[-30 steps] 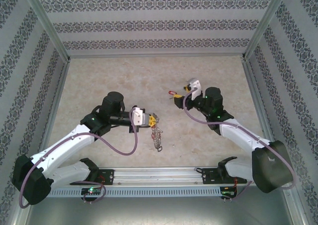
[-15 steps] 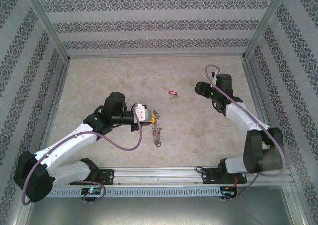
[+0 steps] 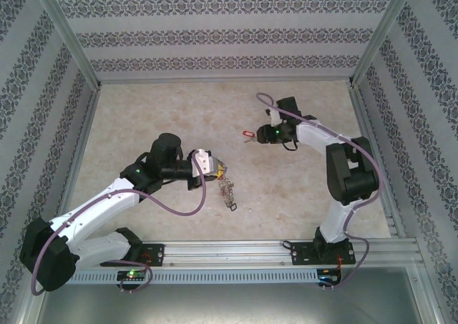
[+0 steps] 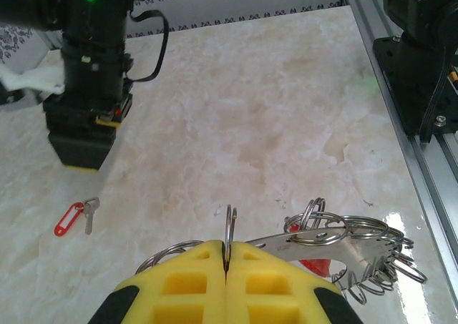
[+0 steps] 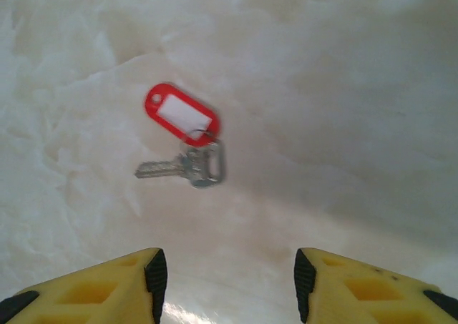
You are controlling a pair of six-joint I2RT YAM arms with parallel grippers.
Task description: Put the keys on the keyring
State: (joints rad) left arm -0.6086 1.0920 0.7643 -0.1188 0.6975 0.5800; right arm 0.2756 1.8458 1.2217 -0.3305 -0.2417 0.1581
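Note:
A small silver key with a red oblong tag lies flat on the marble table, just ahead of my right gripper. Its yellow fingers stand open with nothing between them. From above, the keys sit just left of the right gripper. My left gripper is shut on a thin wire ring of the keyring, whose metal plate and many small rings trail to the right. In the top view the keyring hangs below the left gripper. The red-tagged keys lie beside the right gripper.
The marble table is walled by patterned panels at the back and sides. An aluminium rail with both arm bases runs along the near edge. The right arm's elbow stands folded at the right.
The right arm has refolded and swung its gripper back in beside the red-tagged key, with its jaws narrowing. The left gripper has stayed shut on the keyring, almost still.

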